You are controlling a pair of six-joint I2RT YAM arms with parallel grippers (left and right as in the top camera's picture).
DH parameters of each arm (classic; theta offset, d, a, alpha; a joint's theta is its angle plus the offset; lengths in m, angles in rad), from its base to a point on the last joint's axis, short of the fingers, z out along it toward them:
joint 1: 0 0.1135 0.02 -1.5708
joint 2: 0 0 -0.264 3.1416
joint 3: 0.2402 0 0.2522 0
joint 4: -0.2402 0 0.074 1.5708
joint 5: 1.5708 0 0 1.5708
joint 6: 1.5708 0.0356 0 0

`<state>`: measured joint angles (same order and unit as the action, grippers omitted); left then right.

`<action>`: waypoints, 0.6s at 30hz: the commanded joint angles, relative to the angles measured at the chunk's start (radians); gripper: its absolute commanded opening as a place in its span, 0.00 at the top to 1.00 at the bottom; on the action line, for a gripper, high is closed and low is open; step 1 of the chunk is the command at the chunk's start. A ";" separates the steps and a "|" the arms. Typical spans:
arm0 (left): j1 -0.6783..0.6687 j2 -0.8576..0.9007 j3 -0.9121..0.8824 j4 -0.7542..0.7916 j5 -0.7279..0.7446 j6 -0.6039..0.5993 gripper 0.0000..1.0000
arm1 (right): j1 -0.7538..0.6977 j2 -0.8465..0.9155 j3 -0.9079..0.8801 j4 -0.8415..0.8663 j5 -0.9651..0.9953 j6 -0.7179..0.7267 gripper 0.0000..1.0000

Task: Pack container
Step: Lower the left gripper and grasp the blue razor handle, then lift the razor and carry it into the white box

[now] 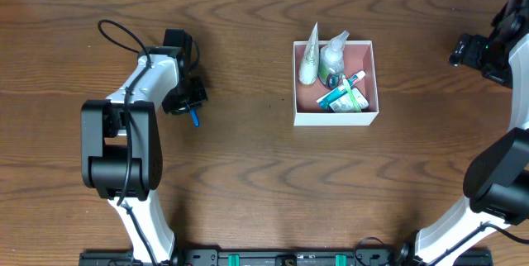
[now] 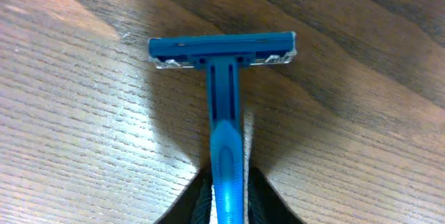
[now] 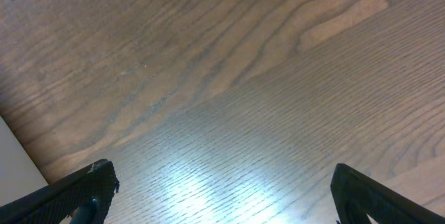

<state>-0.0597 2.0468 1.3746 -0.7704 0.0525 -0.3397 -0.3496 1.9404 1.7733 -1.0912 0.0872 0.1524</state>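
Left wrist view: nearest us, the left hand (image 2: 226, 209) is clamped on the handle of a blue razor (image 2: 224, 78), head pointing away, with the wooden worktop (image 2: 83, 113) beneath. We judge the razor light, stiff and slippery; the handle is the safe hold, clear of the blades.

Right wrist view: the right hand (image 3: 222, 175) stands wide apart, holding nothing.

Overhead view: the container (image 1: 335, 118) sits right of centre, well apart from the razor. It holds a white tube (image 1: 310, 58), a bottle (image 1: 333, 58) and a green pack (image 1: 343, 98).
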 commanded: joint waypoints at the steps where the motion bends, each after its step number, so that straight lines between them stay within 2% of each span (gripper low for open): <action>1: 0.005 0.018 0.002 -0.006 -0.016 0.005 0.91 | -0.006 0.009 -0.003 0.000 0.014 0.011 0.01; 3: 0.005 0.018 0.012 -0.010 -0.016 0.005 0.94 | -0.005 0.009 -0.003 0.000 0.014 0.011 0.01; 10: 0.004 -0.035 0.116 -0.082 -0.002 0.007 0.94 | -0.006 0.009 -0.003 0.000 0.014 0.011 0.01; 18: -0.027 -0.258 0.282 -0.066 0.194 0.014 0.94 | -0.005 0.009 -0.003 0.000 0.014 0.011 0.01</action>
<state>-0.0647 1.9224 1.5803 -0.8536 0.1333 -0.3386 -0.3496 1.9404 1.7733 -1.0908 0.0872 0.1524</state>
